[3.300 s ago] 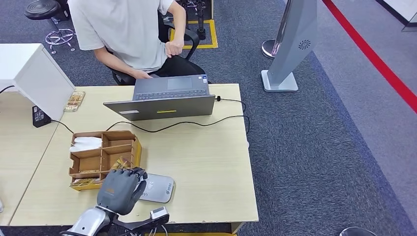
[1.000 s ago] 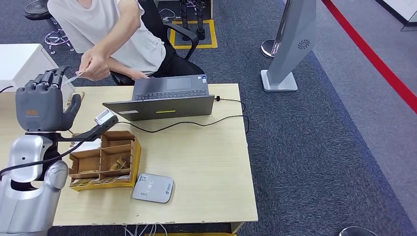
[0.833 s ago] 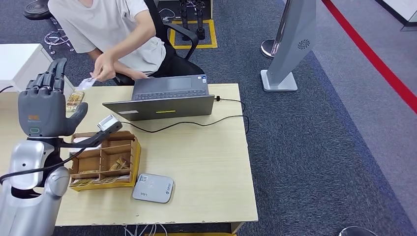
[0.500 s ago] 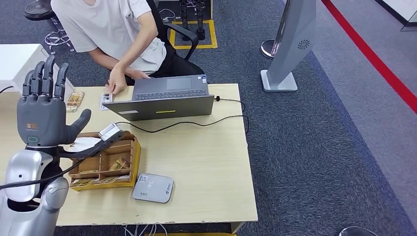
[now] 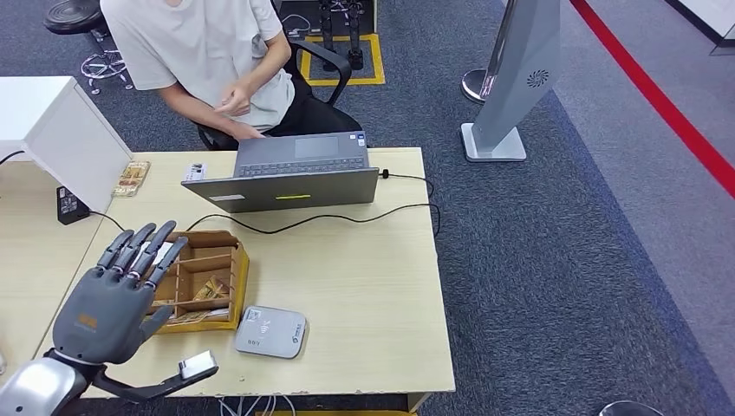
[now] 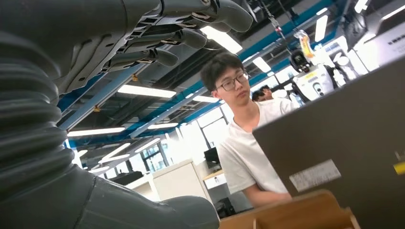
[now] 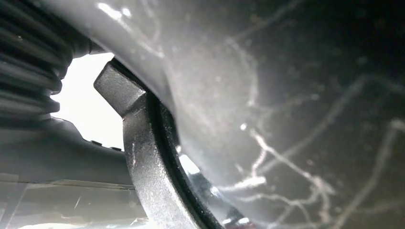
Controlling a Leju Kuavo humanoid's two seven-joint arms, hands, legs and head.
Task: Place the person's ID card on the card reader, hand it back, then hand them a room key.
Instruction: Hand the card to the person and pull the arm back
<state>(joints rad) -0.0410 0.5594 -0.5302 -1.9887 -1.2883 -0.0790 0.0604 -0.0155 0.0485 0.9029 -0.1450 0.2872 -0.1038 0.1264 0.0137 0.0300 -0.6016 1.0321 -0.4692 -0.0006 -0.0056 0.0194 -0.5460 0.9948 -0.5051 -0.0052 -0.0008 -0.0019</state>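
Lowered since half a second ago: left hand (image 5: 108, 303), fingers spread, holding nothing, now over the wooden organizer (image 5: 195, 277) at the bench (image 5: 364, 286) front. Card reader (image 5: 270, 332) just beside it, bare. ID card (image 5: 193, 172) back by the laptop (image 5: 290, 178), near the person (image 5: 208, 52). Judged: card returned; room key pickup next, likely from the organizer. Right hand state: cannot tell.
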